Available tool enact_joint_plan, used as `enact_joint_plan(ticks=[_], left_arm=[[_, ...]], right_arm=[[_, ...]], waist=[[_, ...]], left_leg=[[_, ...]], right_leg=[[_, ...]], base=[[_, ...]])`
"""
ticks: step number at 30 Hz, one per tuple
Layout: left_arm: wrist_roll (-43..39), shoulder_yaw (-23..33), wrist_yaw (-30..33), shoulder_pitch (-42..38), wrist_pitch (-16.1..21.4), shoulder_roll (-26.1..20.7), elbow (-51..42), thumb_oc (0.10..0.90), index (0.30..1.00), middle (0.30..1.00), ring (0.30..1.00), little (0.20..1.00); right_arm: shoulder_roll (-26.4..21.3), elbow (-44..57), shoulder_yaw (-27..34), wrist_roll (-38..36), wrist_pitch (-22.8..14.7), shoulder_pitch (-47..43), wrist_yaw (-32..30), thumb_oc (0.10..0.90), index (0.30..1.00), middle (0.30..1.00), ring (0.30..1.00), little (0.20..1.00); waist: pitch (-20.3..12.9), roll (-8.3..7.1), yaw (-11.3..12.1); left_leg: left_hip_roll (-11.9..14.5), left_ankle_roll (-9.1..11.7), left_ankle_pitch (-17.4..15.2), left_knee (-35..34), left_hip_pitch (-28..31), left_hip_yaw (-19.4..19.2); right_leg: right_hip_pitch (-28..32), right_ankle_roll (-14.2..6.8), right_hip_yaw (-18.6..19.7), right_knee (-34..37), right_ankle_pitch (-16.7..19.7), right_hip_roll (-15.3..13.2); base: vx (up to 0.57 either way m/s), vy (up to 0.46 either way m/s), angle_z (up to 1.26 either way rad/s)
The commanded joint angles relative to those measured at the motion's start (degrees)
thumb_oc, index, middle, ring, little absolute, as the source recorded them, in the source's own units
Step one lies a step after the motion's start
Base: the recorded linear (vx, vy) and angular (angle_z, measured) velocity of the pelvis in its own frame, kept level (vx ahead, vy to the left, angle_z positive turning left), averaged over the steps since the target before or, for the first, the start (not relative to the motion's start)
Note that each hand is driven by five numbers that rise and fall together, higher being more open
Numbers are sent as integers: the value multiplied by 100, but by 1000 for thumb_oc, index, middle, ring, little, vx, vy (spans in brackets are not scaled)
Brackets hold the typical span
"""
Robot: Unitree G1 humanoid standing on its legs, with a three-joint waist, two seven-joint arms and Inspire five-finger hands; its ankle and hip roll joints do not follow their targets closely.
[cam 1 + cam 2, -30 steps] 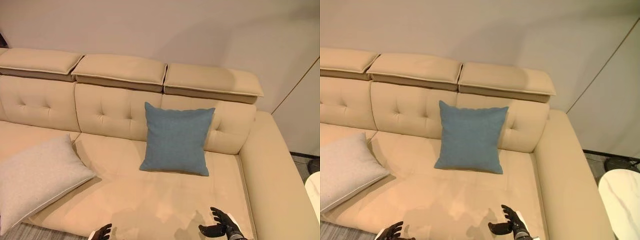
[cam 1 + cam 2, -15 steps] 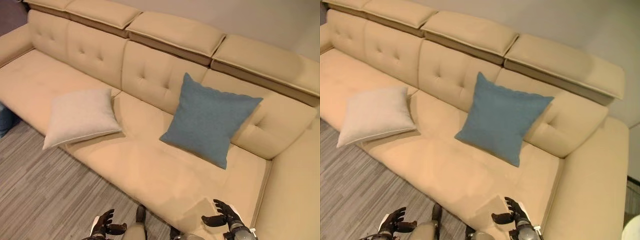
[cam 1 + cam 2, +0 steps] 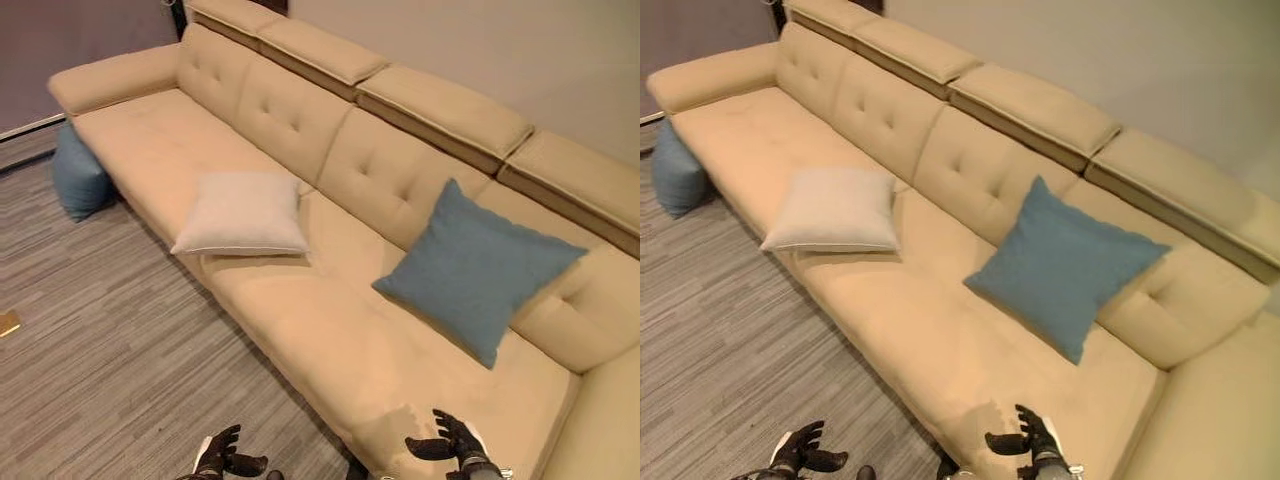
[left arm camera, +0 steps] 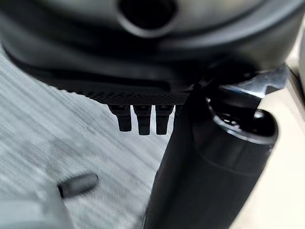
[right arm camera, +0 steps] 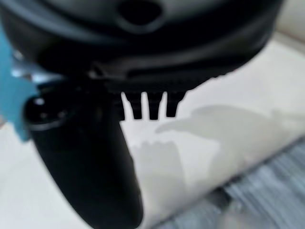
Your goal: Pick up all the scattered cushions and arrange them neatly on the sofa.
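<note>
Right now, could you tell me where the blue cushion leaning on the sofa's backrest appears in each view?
Left eye view: blue cushion right of centre, leaning on the backrest.
Right eye view: just right of centre.
Right wrist view: a blue patch at the edge beside the right hand, likely it.
Left wrist view: floor past the left hand instead.
Shared landmark: the sofa seat's front edge.

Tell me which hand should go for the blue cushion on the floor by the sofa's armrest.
Probably the left hand. The blue cushion leans on the floor at the sofa's far left end, on that hand's side. The right hand hovers over the seat's right end. Both are open and empty, and far from it.
</note>
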State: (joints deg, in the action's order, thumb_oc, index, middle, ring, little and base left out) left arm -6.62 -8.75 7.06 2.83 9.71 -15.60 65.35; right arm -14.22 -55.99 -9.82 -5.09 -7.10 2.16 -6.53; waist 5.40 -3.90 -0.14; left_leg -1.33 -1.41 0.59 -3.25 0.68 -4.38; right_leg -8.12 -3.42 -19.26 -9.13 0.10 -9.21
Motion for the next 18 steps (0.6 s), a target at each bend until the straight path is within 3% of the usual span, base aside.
enact_joint_plan(ticks=[1, 4, 9, 12, 13, 14, 15, 18], left_arm=[[127, 185, 138, -225, 195, -269, -202, 800, 900, 900, 900, 900], [147, 151, 170, -281, 226, -307, -172, 800, 900, 900, 900, 900], [24, 154, 186, -205, 233, -150, -151, 800, 900, 900, 900, 900], [-20, 186, 197, -168, 213, -74, -125, 800, 900, 900, 900, 900], [-20, 186, 197, -168, 213, -74, -125, 800, 900, 900, 900, 900], [12, 193, 205, -127, 206, -66, -114, 800, 900, 900, 900, 900], [66, 218, 182, -37, 178, -67, -89, 800, 900, 900, 900, 900], [211, 261, 77, 29, 123, -89, 17, 800, 900, 900, 900, 900]], right_arm=[[-255, 263, 46, -77, -242, -326, -148, 800, 900, 900, 900, 900], [-303, 292, -40, -141, -258, -356, -139, 800, 900, 900, 900, 900], [-419, 381, -72, -86, -292, -324, -132, 800, 900, 900, 900, 900], [-442, 351, -4, -59, -272, -301, -179, 800, 900, 900, 900, 900], [-442, 351, -4, -59, -272, -301, -179, 800, 900, 900, 900, 900], [-435, 348, 16, -49, -268, -266, -200, 800, 900, 900, 900, 900], [-398, 339, 86, -46, -231, -143, -220, 800, 900, 900, 900, 900], [-298, 272, 130, -3, -203, -12, -223, 800, 900, 900, 900, 900]], waist=[[123, -43, -96], [98, -60, -87], [139, -116, 21], [208, -118, -21], [208, -118, -22], [200, -124, -41], [193, -156, -126], [128, -133, -272]], left_leg=[[42, 300, -237, 120, -217, 285], [-74, 317, -187, 137, -294, 640], [-208, 458, -114, 435, -632, 899], [-71, 455, -95, 563, -812, 409], [-71, 455, -96, 564, -812, 409], [-2, 432, -101, 581, -827, 158], [184, 377, -112, 645, -831, -629], [324, 347, -200, 528, -669, -1263]], right_leg=[[198, -367, 1317, 98, -202, 491], [334, -268, 1872, 258, -303, 769], [632, -215, 1494, 895, -197, 690], [694, -240, 1143, 1018, -159, 596], [694, -240, 1142, 1018, -159, 596], [718, -250, 1026, 1065, -136, 577], [745, -272, 712, 1164, -86, 502], [786, -313, 466, 1198, -98, 480]], base=[[-24, 32, 90], [12, -54, 109], [-14, -102, 95], [-84, -16, 119], [-38, -5, 142], [-52, 19, 102], [-42, 34, 74], [102, 127, 142]])
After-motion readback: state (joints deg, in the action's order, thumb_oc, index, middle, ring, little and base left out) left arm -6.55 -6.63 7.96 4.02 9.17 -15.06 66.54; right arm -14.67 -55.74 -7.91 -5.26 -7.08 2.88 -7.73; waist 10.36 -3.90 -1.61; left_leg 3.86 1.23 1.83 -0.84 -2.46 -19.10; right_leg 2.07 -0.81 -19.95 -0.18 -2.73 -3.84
